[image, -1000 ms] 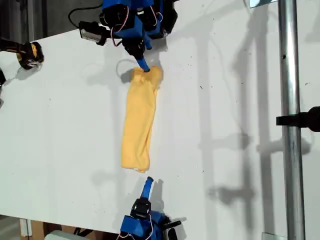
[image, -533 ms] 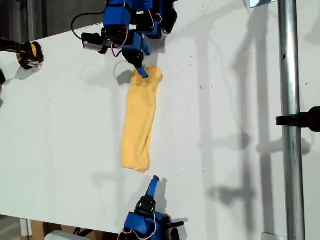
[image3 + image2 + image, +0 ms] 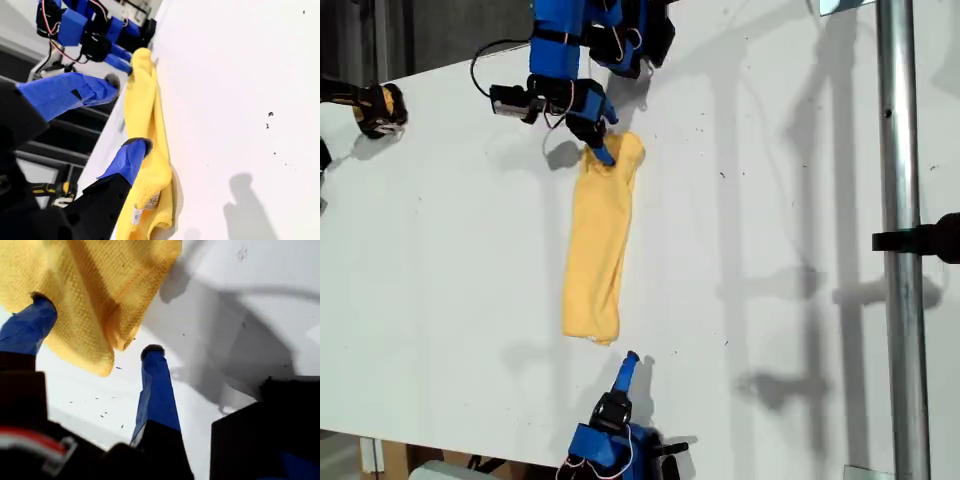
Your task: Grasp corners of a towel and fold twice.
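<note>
1. The towel (image 3: 598, 245) lies on the white surface (image 3: 770, 200), folded into a long, thin strip.
2. In the exterior view the strip runs from near the top arm down toward the bottom arm.
3. My first tool (image 3: 95, 335) is at the far end of the towel, by the top of the exterior view.
4. Its jaws are wide apart. One fingertip (image 3: 37, 302) is above the towel. The other fingertip (image 3: 152, 352) is above the bare surface beside the cloth.
5. One rounded corner (image 3: 102, 371) of the towel lies below, between those two fingers.
6. My second tool (image 3: 125, 112) is at the near end of the towel, by the bottom of the exterior view (image 3: 628, 362).
7. Its jaws are open too. It holds nothing. In the exterior view its tip is just past the towel's end, not touching it.
8. A small white tag (image 3: 145, 206) shows at that near end.
</note>
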